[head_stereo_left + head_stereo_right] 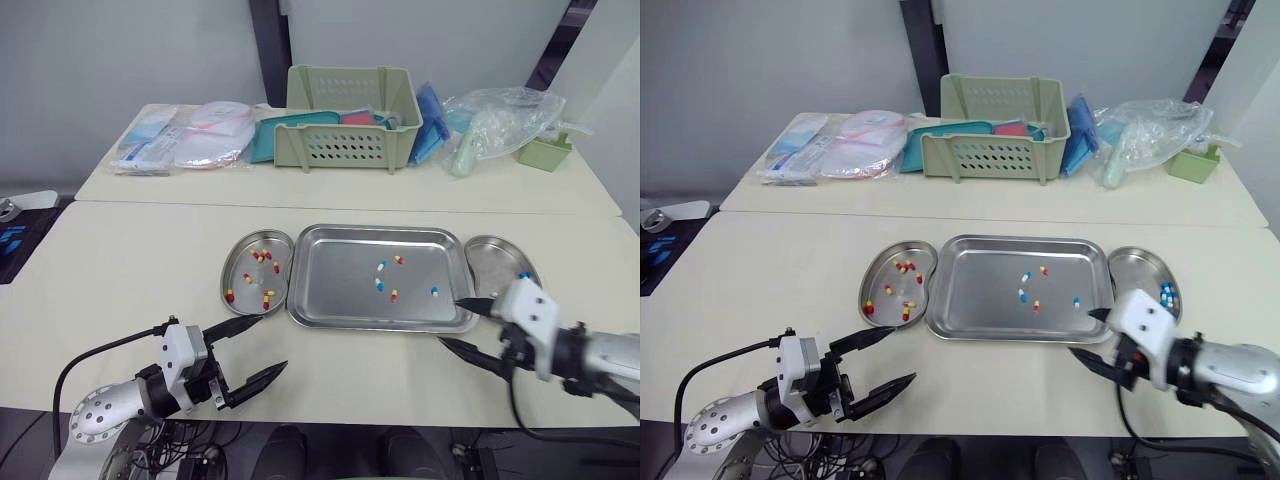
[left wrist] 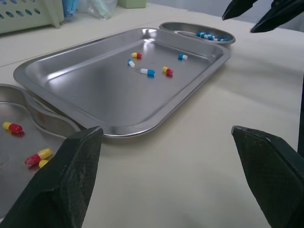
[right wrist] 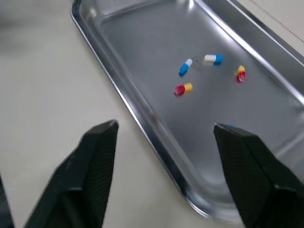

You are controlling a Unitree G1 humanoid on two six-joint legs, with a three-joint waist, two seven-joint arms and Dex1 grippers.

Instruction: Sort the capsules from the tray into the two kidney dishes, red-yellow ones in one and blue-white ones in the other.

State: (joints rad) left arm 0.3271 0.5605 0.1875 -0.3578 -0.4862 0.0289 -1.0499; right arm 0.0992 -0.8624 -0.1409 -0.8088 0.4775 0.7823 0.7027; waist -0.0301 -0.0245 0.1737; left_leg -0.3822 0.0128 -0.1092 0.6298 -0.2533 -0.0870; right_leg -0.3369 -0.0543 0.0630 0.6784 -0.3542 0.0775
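Observation:
A steel tray (image 1: 340,285) lies mid-table holding blue-white capsules (image 1: 379,284) and red-yellow capsules (image 1: 393,295). Touching its left side is a kidney dish (image 1: 224,275) with several red-yellow capsules (image 1: 262,256). The kidney dish (image 1: 490,262) on the right holds blue-white capsules (image 1: 524,275). My left gripper (image 1: 272,342) is open and empty, low over the table in front of the left dish. Near the tray's front right corner, my right gripper (image 1: 450,322) is also open and empty. The left wrist view looks across the tray (image 2: 95,90); the right wrist view looks down on its capsules (image 3: 183,89).
At the back stand a green basket (image 1: 350,115), flat packets (image 1: 190,140) to its left, a plastic bag (image 1: 500,120) and a small green box (image 1: 545,152) to its right. A black cable (image 1: 90,355) runs by my left arm.

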